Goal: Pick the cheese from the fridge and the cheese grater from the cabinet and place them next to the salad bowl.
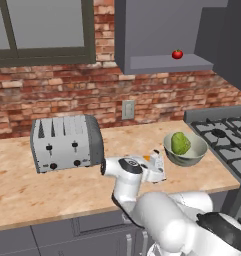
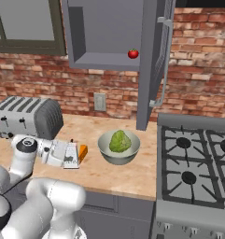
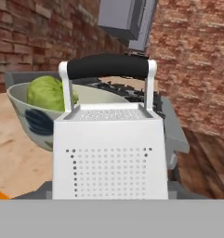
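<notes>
My gripper (image 2: 73, 157) is shut on the cheese grater (image 3: 111, 148), a silver box grater with a black top handle. It stands upright low over the wooden counter (image 2: 109, 175); whether it touches the counter I cannot tell. The grater (image 2: 70, 156) is just left of the cheese (image 2: 83, 152), a small orange wedge lying on the counter. Right of that sits the salad bowl (image 2: 103, 147) with green leaves inside. From the left base view, the cheese shows behind the grater (image 1: 157, 169), and the bowl (image 1: 202, 150) right of both. Above hangs the cabinet (image 2: 109, 28).
A silver toaster (image 1: 67, 142) stands on the counter to the left. The gas stove (image 2: 193, 163) borders the counter on the right. A red tomato (image 2: 133, 53) sits in the cabinet's shelf niche. The cabinet door (image 2: 153, 60) hangs open above the bowl.
</notes>
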You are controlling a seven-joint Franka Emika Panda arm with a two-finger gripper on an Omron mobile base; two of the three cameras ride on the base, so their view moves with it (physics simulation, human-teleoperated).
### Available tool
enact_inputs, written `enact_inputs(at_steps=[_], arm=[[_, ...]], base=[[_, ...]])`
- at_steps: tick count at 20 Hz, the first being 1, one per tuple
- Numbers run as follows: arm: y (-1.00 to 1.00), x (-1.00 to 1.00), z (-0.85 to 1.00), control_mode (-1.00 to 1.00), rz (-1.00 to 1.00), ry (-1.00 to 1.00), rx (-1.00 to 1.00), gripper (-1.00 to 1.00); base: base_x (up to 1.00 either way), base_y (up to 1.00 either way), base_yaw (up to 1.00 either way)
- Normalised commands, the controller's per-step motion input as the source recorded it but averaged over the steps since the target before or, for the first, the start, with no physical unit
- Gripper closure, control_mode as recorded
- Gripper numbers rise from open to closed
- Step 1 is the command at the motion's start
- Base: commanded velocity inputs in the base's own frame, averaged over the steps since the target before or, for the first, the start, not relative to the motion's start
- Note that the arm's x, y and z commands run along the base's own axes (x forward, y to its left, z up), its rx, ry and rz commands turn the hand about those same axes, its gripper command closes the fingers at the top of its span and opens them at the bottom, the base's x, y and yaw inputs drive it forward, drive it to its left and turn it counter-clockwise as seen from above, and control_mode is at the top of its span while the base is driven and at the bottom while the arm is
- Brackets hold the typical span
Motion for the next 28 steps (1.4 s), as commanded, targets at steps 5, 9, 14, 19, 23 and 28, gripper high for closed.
enact_inputs(at_steps=[5, 9, 14, 19, 23, 28], arm=[[-0.11, 0.39, -0.16, -1.00, -0.13, -0.01, 0.00, 1.00], [-0.27, 0.04, -0.13, -1.00, -0.03, -0.06, 0.05, 1.00], [-0.33, -0.09, 0.00, -1.00, 0.03, -0.14, 0.13, 1.00], [-0.17, -0.03, 0.00, -1.00, 0.04, -0.07, 0.05, 1.00], [0.19, -0.33, -0.35, -1.00, 0.00, -0.09, 0.00, 1.00], [0.13, -0.18, -0.41, -1.00, 0.00, -0.11, 0.00, 1.00]], base=[[0.00, 0.00, 0.00], [0.00, 0.00, 0.00], [0.00, 0.00, 0.00], [0.00, 0.00, 0.00], [0.00, 0.00, 0.00], [0.00, 0.00, 0.00]])
